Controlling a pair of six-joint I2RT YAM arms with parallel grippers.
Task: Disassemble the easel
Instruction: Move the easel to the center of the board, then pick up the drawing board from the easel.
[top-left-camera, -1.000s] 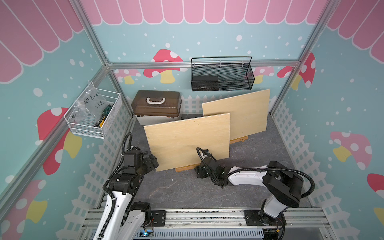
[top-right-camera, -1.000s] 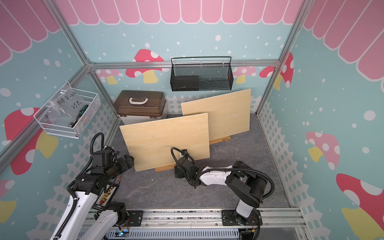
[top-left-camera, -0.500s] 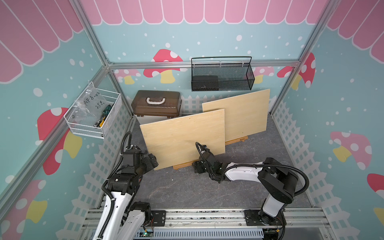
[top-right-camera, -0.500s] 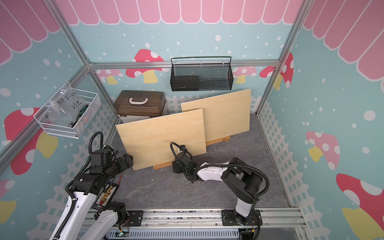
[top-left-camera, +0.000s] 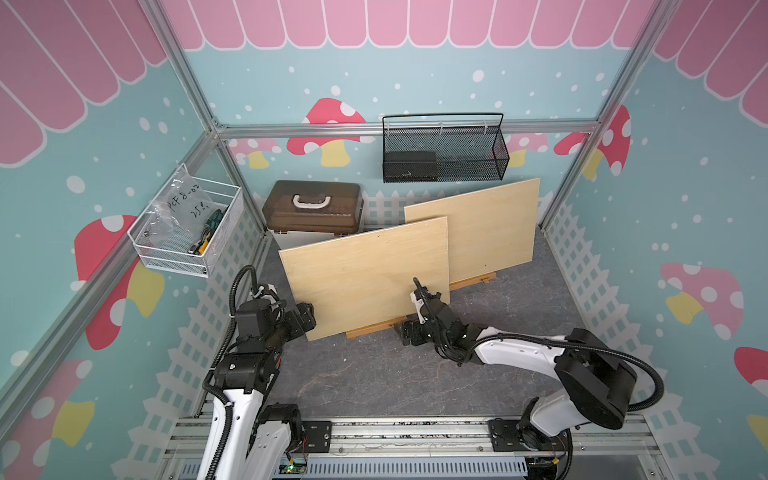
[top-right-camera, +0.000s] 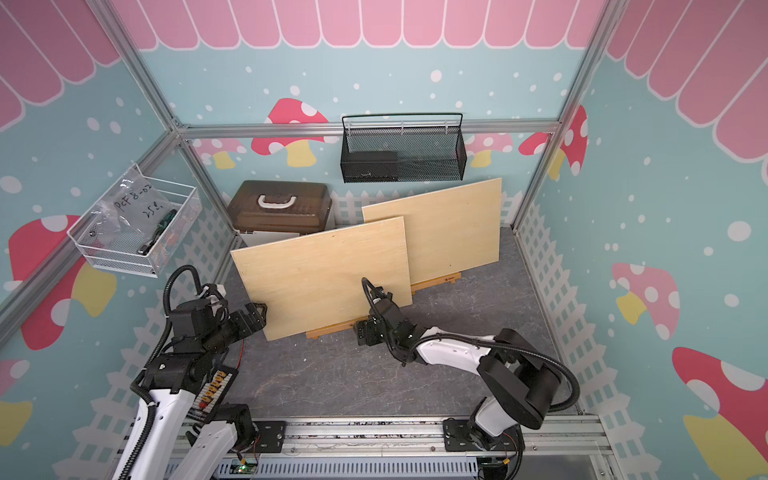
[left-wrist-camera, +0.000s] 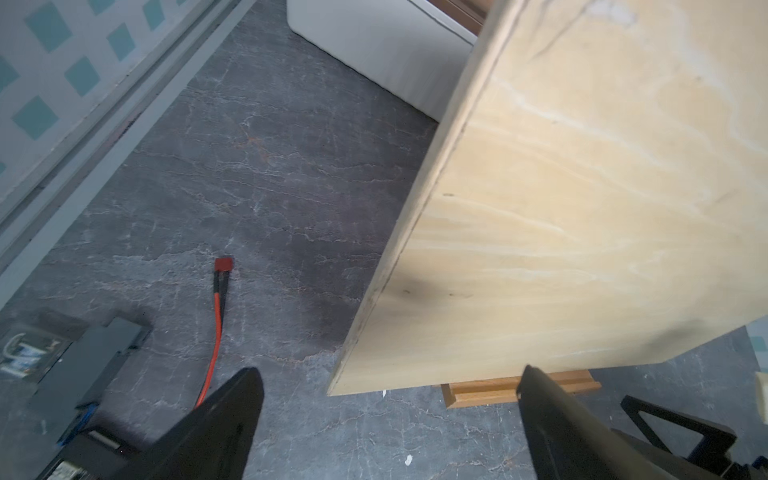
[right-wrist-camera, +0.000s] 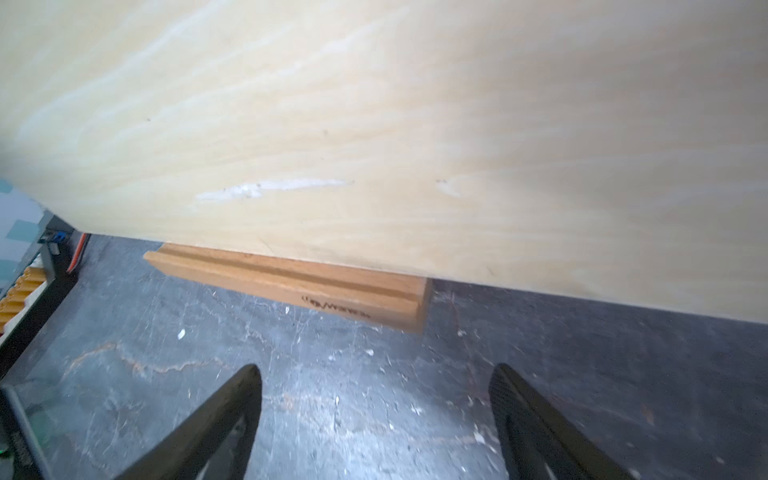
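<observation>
The front easel board is being propped on edge in its wooden ledge on the counter, its long axis lying crosswise and its face being tilted toward the arms. Its lower left corner is being approached by the left gripper, which is spread wide and gripping nothing. The right gripper is being held agape and empty before the ledge.

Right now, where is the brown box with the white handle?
In both top views, the brown box sits in the back left corner, behind the front wooden board.

Left hand and right hand both reach forward, held low, jaws wide apart.
</observation>
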